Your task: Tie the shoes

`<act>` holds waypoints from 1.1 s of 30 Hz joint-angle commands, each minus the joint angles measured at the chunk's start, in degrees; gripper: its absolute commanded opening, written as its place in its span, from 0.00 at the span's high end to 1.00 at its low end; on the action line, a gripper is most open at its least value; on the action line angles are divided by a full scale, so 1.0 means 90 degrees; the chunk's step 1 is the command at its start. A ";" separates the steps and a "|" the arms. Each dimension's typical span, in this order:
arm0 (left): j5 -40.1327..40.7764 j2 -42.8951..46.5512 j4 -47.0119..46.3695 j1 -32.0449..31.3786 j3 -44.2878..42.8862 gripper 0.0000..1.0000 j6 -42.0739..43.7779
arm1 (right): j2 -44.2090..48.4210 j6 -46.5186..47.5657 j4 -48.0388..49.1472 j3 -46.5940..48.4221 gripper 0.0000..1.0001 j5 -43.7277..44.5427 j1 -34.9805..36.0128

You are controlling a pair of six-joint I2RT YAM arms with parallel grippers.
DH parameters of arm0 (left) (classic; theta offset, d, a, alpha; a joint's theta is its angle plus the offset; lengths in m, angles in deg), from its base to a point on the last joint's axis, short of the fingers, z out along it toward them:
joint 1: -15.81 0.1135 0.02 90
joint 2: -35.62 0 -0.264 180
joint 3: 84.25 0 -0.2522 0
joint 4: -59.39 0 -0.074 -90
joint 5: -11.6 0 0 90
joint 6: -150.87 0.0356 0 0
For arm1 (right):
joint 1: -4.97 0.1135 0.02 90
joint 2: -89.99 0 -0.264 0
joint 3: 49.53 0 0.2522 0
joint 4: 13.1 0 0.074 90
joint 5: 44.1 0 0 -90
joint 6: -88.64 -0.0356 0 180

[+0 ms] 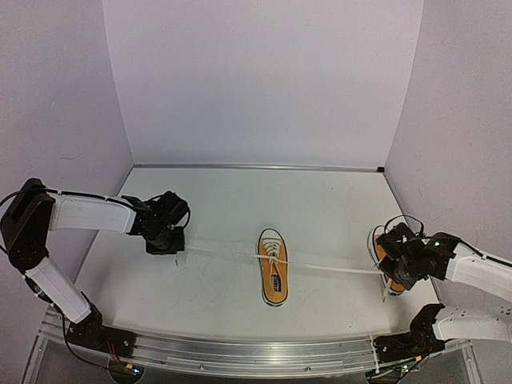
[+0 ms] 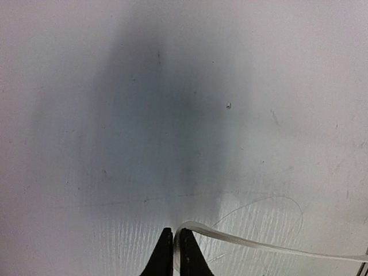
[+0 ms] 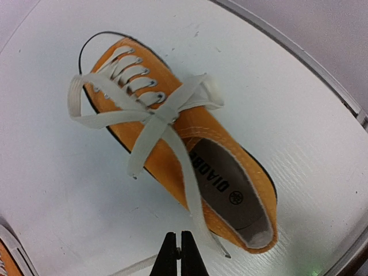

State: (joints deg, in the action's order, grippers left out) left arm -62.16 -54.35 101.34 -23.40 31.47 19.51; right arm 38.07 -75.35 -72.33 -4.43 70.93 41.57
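Observation:
One orange shoe (image 1: 273, 276) lies at the table's middle, toe pointing away. Its white laces are knotted once and stretched out sideways. My left gripper (image 1: 174, 246) is shut on the left lace end (image 1: 220, 252); the left wrist view shows the jaws (image 2: 174, 238) pinching the flat lace (image 2: 259, 244) just above the table. My right gripper (image 1: 390, 280) is shut on the right lace end (image 1: 336, 270), and hovers over the second orange shoe (image 1: 387, 264). In the right wrist view that shoe (image 3: 190, 149) has its laces in a bow; the held lace (image 3: 135, 268) runs to the jaws (image 3: 179, 244).
The white table (image 1: 320, 208) is enclosed by lilac walls at the back and both sides. The second shoe lies close to the right wall. A corner of another orange shoe (image 3: 4, 253) shows at the bottom left of the right wrist view.

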 commanded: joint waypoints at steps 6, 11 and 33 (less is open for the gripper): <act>-0.0899 -0.0022 -0.0441 0.0063 -0.0013 0.73 0.1051 | -0.0575 0.1518 0.1295 0.0249 0.40 -0.0730 -0.0032; -0.1124 0.0340 -0.0600 0.0064 0.0056 0.42 0.1577 | -0.0266 0.2339 0.1750 0.0324 0.03 -0.0910 -0.0033; -0.3476 -0.0808 -0.1652 -0.0958 -0.1068 0.29 0.8651 | -0.0202 0.4925 0.2900 0.1100 0.02 -0.2887 -0.0033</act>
State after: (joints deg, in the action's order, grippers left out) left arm -91.80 -54.39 79.56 -28.37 29.34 79.79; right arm 35.32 -33.96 -47.91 3.25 49.11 41.38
